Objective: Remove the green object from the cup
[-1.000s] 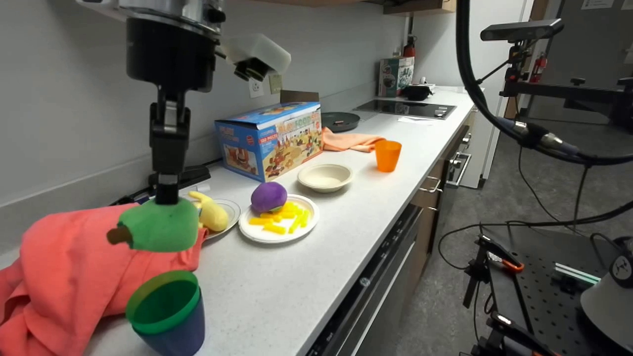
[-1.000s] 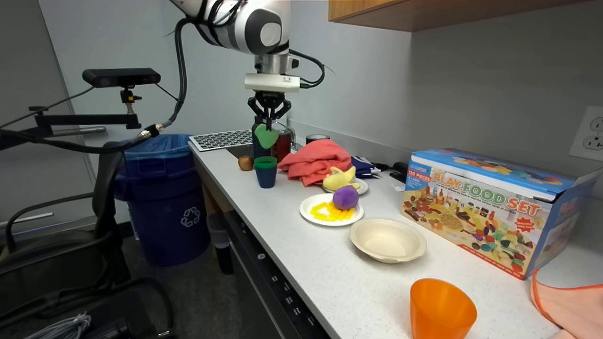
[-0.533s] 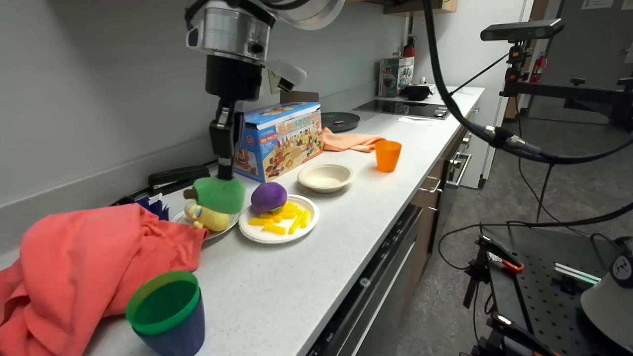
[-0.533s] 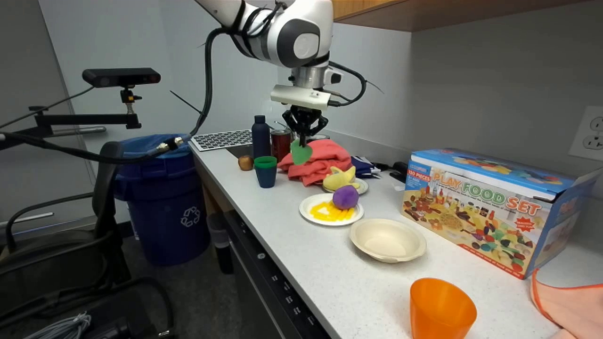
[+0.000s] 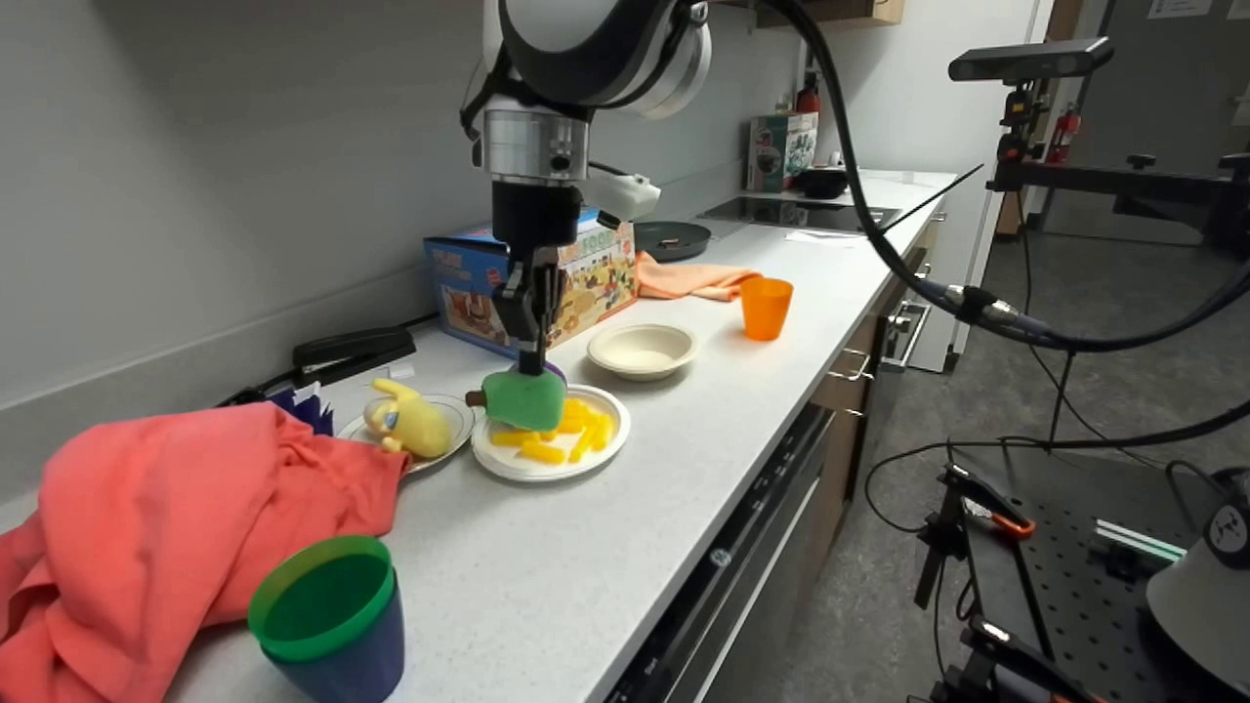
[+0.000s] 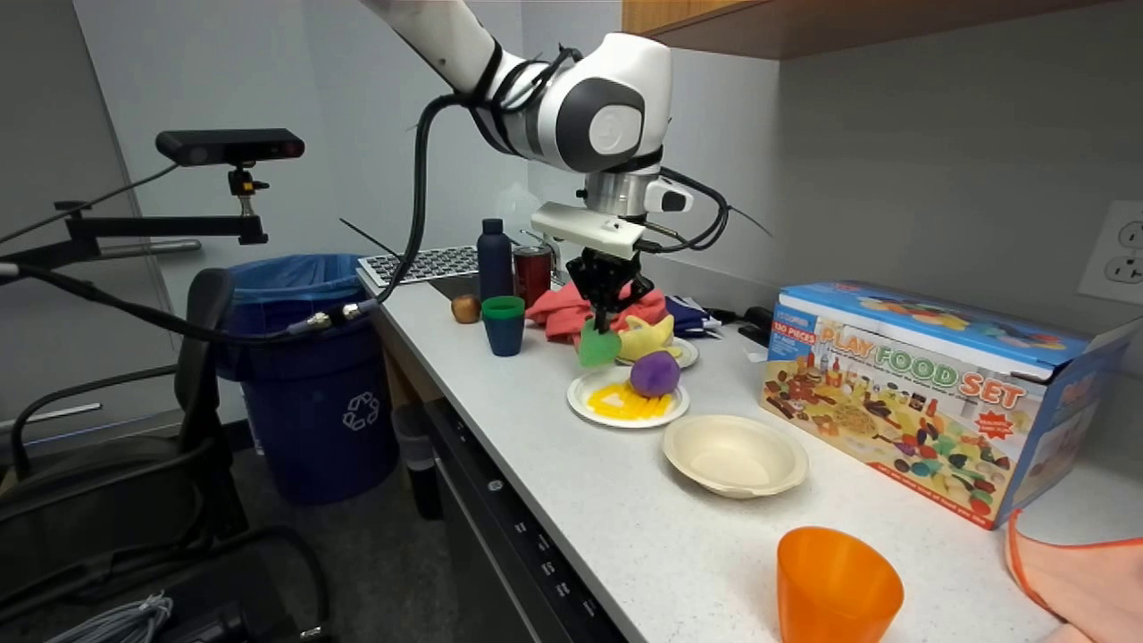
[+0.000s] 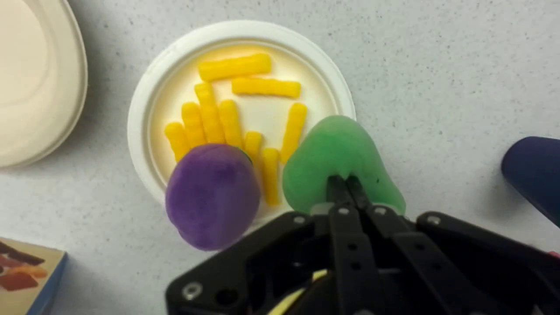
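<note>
White and speckled, the surface [image 6: 607,482] lies under the plate [image 7: 267,113]. Near that plate, raised, the black tool [image 7: 344,180] is clenched. The cup [image 6: 505,334] stands upright, well apart from the plate. The green object [image 7: 337,148], pinched by the tool, hangs at the plate's rim. A purple ball [image 7: 213,197] and yellow sticks [image 7: 266,87] lie on the plate.

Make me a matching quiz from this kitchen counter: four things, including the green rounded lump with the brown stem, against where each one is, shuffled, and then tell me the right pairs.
Column one
1. Brown-stemmed green rounded lump
2. Green-banded dark blue plastic cup
3. Purple round ball
4. Beige shallow bowl

Column two
A. On the round white plate, with yellow sticks
B. Between the round white plate and the orange plastic cup
C. Pinched in the black gripper
D. Beside the coral-red cloth

Right pairs
1-C
2-D
3-A
4-B
</note>
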`<control>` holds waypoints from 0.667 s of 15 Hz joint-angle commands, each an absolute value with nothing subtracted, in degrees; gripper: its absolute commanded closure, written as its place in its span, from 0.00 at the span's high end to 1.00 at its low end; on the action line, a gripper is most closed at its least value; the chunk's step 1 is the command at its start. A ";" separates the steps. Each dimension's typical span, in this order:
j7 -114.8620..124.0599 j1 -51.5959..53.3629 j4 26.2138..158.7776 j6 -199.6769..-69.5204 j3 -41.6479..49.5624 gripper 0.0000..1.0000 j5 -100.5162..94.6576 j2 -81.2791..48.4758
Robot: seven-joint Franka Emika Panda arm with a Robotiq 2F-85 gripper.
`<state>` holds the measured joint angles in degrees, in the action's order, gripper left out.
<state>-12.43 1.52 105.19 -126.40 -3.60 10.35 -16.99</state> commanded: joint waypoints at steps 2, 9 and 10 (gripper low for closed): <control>-8.98 1.91 106.71 -126.37 -3.24 0.00 7.04 -17.55; -10.12 1.30 106.77 -126.26 -3.75 0.02 8.15 -17.73; -10.31 1.26 106.72 -126.09 -3.79 0.00 8.22 -17.74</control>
<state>-10.26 1.64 106.88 -126.39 -3.37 8.32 -17.72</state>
